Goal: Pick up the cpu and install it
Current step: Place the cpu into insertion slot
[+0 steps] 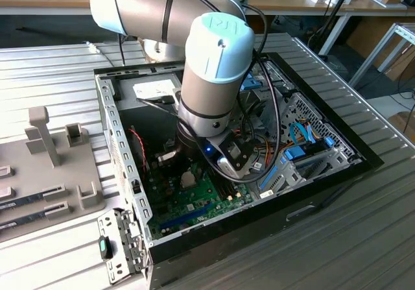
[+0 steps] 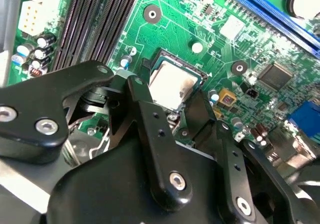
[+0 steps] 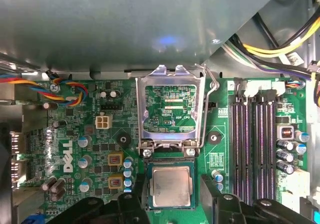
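Note:
The cpu [image 3: 171,185] is a flat silvery square with a thin green rim, and it lies level in the black socket on the green motherboard [image 3: 75,149]. The same cpu [image 2: 172,85] shows in the second wrist view. My gripper [image 3: 172,188] stands straight over it, its black fingers [image 3: 137,201] close against two opposite sides of the chip. In the second wrist view the gripper [image 2: 172,97] straddles the chip and one finger covers a corner of it. The metal socket lid [image 3: 169,108] is swung up and open behind the socket.
Dark memory slots [image 3: 252,144] run beside the socket. Coloured cable bundles [image 3: 280,48] hang near the case wall. In the exterior view the arm [image 1: 214,76] reaches down into the open computer case [image 1: 123,154]. A grey parts tray [image 1: 45,167] lies at that view's left.

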You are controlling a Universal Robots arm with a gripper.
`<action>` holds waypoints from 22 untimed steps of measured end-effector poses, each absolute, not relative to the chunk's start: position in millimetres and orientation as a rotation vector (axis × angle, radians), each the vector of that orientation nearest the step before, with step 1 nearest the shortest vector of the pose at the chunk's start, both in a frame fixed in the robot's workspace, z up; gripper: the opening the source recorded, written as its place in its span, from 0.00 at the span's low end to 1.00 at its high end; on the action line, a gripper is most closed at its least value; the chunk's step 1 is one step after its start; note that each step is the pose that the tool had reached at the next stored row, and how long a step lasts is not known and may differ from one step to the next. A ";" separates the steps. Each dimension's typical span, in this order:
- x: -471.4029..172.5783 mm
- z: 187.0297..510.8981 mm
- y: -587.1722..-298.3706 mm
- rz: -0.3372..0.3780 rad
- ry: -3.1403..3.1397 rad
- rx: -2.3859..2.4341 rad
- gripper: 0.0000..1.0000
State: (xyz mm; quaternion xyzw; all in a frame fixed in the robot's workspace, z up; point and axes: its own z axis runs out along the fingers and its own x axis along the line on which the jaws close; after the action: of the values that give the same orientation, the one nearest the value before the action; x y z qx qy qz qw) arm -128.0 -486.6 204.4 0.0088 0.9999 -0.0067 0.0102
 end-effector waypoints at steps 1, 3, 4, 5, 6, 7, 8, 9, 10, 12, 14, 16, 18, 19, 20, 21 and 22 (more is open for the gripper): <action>-128.0 204.4 -486.6 -0.020 3.121 0.027 0.55; -128.0 204.5 -486.6 -0.020 3.121 0.027 0.55; -128.0 204.5 -486.6 -0.020 3.121 0.027 0.53; -128.0 204.5 -486.6 -0.020 3.121 0.027 0.53; -128.0 204.5 -486.6 -0.020 3.121 0.027 0.53; -128.0 204.6 -486.9 -0.020 3.121 0.027 0.46; -128.0 204.4 -487.0 -0.020 3.121 0.027 0.46; -128.0 204.2 -487.1 -0.020 3.121 0.024 0.46; -128.0 203.9 -487.1 -0.021 3.121 0.019 0.46; -128.0 203.6 -487.1 -0.021 3.121 0.017 0.46; -128.0 203.2 -487.1 -0.021 3.121 0.016 0.46; -128.6 202.4 -486.9 -0.021 3.121 0.016 0.46; -129.1 202.1 -486.1 -0.021 3.121 0.016 0.46; -129.6 202.0 -485.3 -0.021 3.121 0.017 0.46; -130.0 202.0 -484.3 -0.021 3.121 0.016 0.46; -130.5 202.1 -483.1 -0.021 3.121 0.016 0.44; -130.7 202.0 -482.8 -0.021 3.121 0.016 0.39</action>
State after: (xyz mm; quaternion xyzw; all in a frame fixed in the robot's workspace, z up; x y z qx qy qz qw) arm -130.7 -482.8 202.0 0.0052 0.9999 -0.0067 0.0101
